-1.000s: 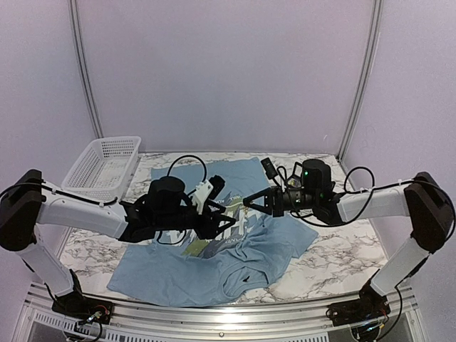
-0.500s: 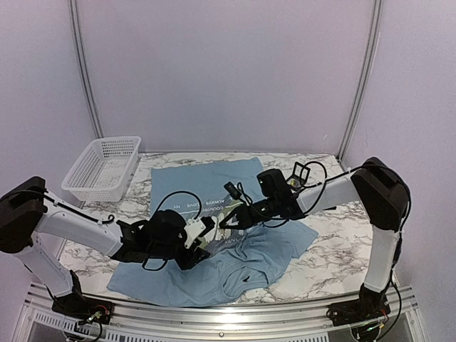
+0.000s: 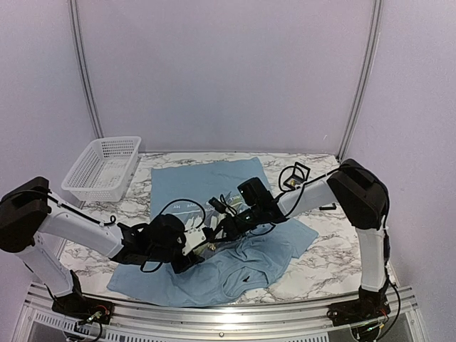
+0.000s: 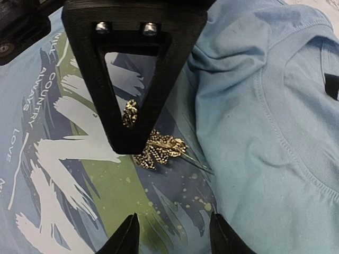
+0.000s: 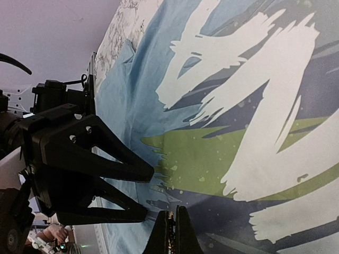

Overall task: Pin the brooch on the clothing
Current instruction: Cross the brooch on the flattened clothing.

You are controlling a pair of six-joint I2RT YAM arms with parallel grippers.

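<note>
Centre of the shirt [image 3: 214, 178] is crowded: right pincer [image 4: 127, 144], jaws closed, tip down over the brooch [image 4: 161, 149], with left pincer [image 4: 175, 235] facing it just beside, jaws apart, leaving only a narrow strip of print between them. Right arm [image 3: 310, 191] lies low across the shirt's right side. Worktop right of the shirt holds an open black box and a small black item; mesh basket [image 3: 100, 167] fills the far-left corner.

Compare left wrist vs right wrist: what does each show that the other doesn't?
Left wrist only: a clear look at the gold brooch at the shut tip of the right gripper, plus the shirt collar. Right wrist only: the left gripper from outside, jaws open. Both: white and green brush strokes on the T-shirt.
</note>
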